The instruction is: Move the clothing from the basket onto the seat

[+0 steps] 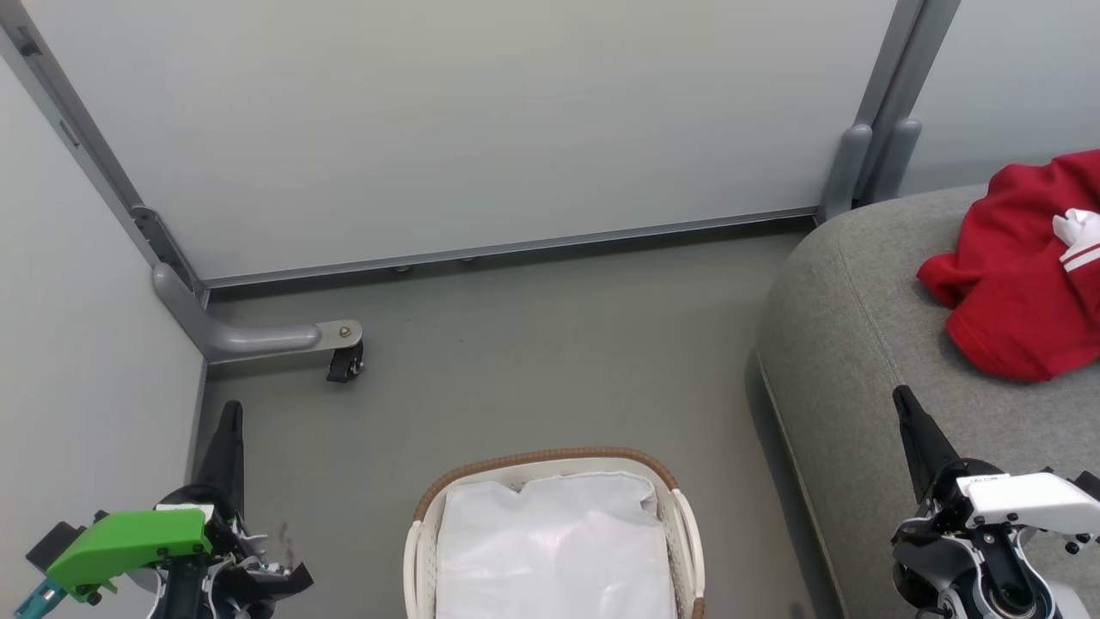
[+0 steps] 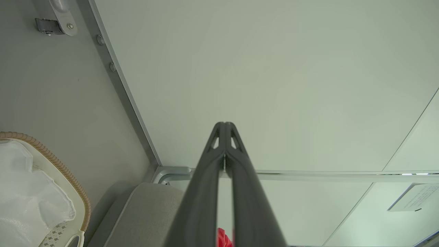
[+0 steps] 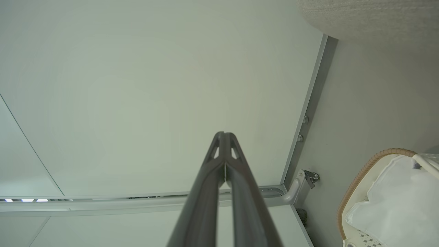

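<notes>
The red clothing (image 1: 1023,266) with a white panel lies bunched on the grey seat (image 1: 868,344) at the right. On the floor at bottom centre stands the white basket (image 1: 550,460) with its brown woven rim, and a plain white liner (image 1: 554,550) lies inside. My left gripper (image 1: 230,413) hangs shut at the lower left, beside the basket, holding nothing. Over the seat's front part my right gripper (image 1: 902,400) is shut and holds nothing. In the left wrist view my closed left gripper (image 2: 225,124) points at the wall panel, with a sliver of the red clothing (image 2: 223,238) behind it.
Pale partition panels (image 1: 447,120) wall off the back and left. A grey partition foot with a black caster (image 1: 345,361) juts onto the grey floor (image 1: 533,361) at the left. The seat's rounded edge stands close to the basket's right side.
</notes>
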`<state>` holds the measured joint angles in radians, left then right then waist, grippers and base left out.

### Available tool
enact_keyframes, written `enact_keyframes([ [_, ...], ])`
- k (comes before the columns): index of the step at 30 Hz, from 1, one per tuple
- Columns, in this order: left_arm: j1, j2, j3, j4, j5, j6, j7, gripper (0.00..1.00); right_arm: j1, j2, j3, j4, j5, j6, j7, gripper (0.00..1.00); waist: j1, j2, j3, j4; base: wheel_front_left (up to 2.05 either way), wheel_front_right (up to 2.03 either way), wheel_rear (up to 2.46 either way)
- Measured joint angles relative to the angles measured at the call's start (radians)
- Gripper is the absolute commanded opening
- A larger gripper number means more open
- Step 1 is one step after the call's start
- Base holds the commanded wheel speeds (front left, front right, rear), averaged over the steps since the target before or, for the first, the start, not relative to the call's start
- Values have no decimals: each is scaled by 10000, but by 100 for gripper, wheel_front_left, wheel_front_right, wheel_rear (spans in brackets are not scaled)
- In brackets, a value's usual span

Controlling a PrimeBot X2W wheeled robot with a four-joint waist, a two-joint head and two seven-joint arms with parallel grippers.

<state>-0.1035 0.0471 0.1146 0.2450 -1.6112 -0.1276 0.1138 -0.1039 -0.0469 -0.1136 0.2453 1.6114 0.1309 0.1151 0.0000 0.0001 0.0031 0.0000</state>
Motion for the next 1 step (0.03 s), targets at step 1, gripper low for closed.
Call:
enact_keyframes([
  [1,0,0,0,0,0,0,0,0,0,0,0,0,0,0,2,0,0,0,0,0,0,0,0],
])
